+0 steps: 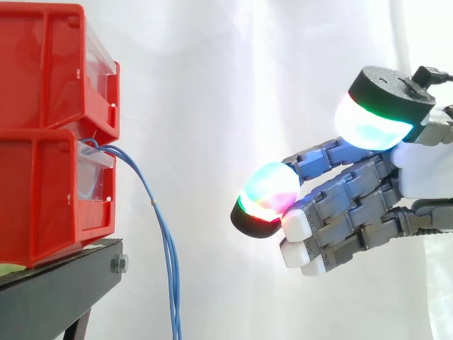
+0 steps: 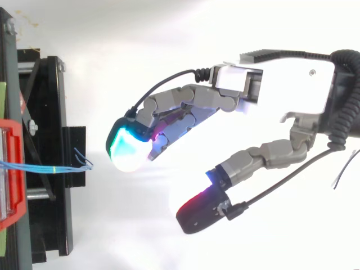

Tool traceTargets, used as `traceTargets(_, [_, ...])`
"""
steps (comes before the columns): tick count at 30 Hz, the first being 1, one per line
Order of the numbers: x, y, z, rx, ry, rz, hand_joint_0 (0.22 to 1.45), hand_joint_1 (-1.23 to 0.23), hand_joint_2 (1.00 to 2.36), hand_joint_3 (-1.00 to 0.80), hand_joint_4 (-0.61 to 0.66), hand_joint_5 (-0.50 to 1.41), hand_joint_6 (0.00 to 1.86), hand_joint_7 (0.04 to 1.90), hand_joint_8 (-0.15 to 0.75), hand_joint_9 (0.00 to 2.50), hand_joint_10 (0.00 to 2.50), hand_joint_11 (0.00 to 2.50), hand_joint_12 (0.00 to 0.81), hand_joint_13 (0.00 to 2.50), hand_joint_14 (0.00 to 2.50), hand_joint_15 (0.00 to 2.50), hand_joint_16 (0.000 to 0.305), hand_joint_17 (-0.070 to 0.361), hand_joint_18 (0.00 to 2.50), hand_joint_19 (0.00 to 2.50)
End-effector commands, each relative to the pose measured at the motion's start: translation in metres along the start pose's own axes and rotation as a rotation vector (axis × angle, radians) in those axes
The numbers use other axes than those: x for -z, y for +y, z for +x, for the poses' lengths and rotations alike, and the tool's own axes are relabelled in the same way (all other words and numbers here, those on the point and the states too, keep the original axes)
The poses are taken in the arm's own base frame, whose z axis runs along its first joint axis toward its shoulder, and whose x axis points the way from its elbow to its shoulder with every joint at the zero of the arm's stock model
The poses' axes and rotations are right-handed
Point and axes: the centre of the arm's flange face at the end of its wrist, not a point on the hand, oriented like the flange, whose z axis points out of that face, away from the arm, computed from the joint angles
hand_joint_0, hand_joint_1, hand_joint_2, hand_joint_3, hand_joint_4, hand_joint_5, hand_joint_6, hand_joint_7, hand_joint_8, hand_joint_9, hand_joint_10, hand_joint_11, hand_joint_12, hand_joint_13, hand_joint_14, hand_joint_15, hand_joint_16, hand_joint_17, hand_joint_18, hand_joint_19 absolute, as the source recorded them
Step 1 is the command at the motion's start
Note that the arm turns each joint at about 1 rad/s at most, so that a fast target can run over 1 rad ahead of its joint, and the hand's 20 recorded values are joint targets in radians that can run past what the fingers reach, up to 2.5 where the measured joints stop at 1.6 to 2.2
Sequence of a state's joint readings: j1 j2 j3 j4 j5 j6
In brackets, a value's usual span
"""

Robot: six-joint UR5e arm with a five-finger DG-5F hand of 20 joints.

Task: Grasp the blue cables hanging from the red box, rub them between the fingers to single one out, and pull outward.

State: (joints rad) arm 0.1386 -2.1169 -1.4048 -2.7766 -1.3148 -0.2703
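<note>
Two red plastic bins (image 1: 42,127), side view: stacked on a black metal stand (image 1: 56,290); plain white curtain (image 1: 233,85) behind
Thin blue cables (image 1: 168,269), side view: leave the front of the lower bin, arc outward, then hang straight down past the stand's edge; bunched close together
Robot hand (image 1: 368,198), side view: on the right, well apart from the cables, about level with the lower bin; fingers loosely bent, thumb raised clear; it is released and carries nothing; one glowing fingertip pad (image 1: 269,188) leads toward the cables
Cables (image 2: 50,167), top view: run from the bin's red rim (image 2: 12,140) across the stand (image 2: 50,112) and reach just past its outer edge
Hand (image 2: 292,84), top view: fingers and thumb parted, the wide gap facing the cables; empty
Risk: the strands hang loose, so a leading pad could nudge them sideways out of the gap before it closes; pinching the whole bunch would pull several at once, not one
Count: two bins; one stand; one hand; about three blue strands in the side view, though they overlap too much to be sure
</note>
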Motion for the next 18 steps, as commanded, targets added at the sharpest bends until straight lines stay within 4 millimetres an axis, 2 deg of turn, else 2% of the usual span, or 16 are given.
traceTargets(1, [0.0,0.001,0.005,0.006,-0.018,0.001,0.47,-0.68,1.0,-0.5,0.29,-0.14,0.5,0.88,0.308,0.71,0.01,0.19,0.413,0.53,0.01,0.31,0.05,0.113,0.39,0.33])
traceTargets(7, [-0.001,0.0,0.011,0.032,-0.052,0.011,0.47,-0.67,1.0,-0.5,0.29,-0.13,0.5,0.88,0.31,0.71,0.01,0.17,0.413,0.53,0.01,0.31,0.05,0.114,0.39,0.33])
traceTargets(10, [-0.008,-0.022,0.018,0.035,-0.062,0.026,0.47,-0.67,1.0,-0.5,0.28,-0.13,0.5,0.88,0.31,0.72,0.01,0.18,0.413,0.53,0.01,0.31,0.051,0.114,0.39,0.33])
traceTargets(15, [-0.027,-0.04,0.03,0.027,-0.069,0.013,0.46,-0.66,1.0,-0.5,0.28,-0.13,0.5,0.87,0.311,0.72,0.0,0.18,0.417,0.54,0.01,0.31,0.051,0.115,0.39,0.33])
traceTargets(18, [-0.049,-0.049,0.037,0.017,-0.058,0.011,0.45,-0.65,1.0,-0.5,0.27,-0.13,0.5,0.86,0.311,0.72,0.01,0.18,0.418,0.54,0.01,0.32,0.052,0.116,0.39,0.33])
